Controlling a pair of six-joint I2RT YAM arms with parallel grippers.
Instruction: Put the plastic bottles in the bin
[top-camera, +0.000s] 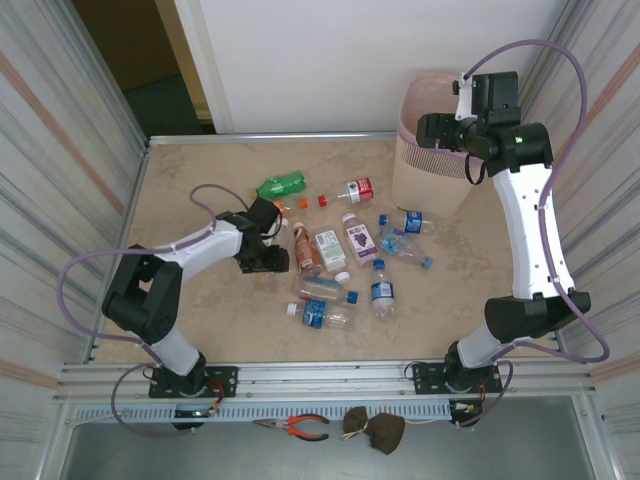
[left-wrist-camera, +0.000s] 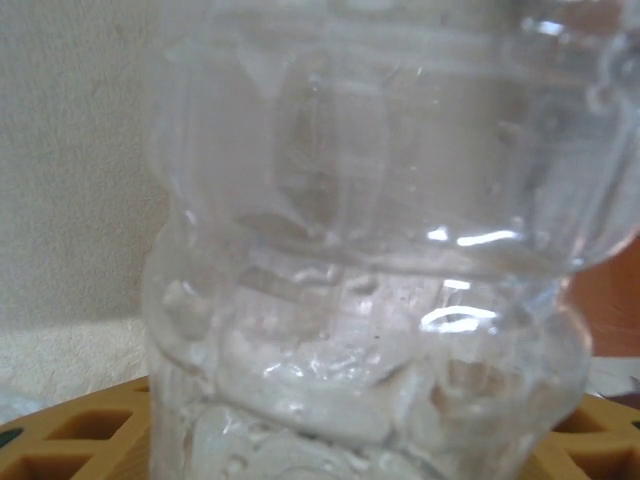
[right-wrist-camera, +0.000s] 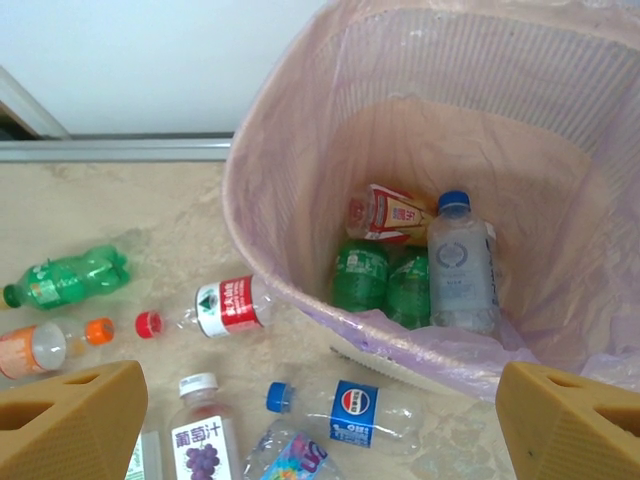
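The step in hand is the pick-up of one more bottle. The left gripper (left-wrist-camera: 350, 425) is down among the plastic bottles (top-camera: 345, 265) that lie scattered over the middle of the table (top-camera: 190, 320). In the left wrist view a clear bottle (left-wrist-camera: 360, 250) stands between its two fingers. Whether the pads already press on it I cannot tell.

The bin (right-wrist-camera: 290, 140) stands at the far right corner of the table. At its bottom lie a red-labelled bottle (right-wrist-camera: 385, 213), two green ones and a blue-capped water bottle (right-wrist-camera: 460, 265). The right gripper (right-wrist-camera: 320, 420) hangs above the bin's near rim, jaws wide and empty.

Most of the task looks still to be done, since about a dozen bottles lie on the table. The next move calls for a firm hold on the slippery clear bottle and a lift straight up, free of its neighbours. The carry then goes across to the far right corner, with the release above the bin's mouth. The right arm would probably take over the bottle for that.
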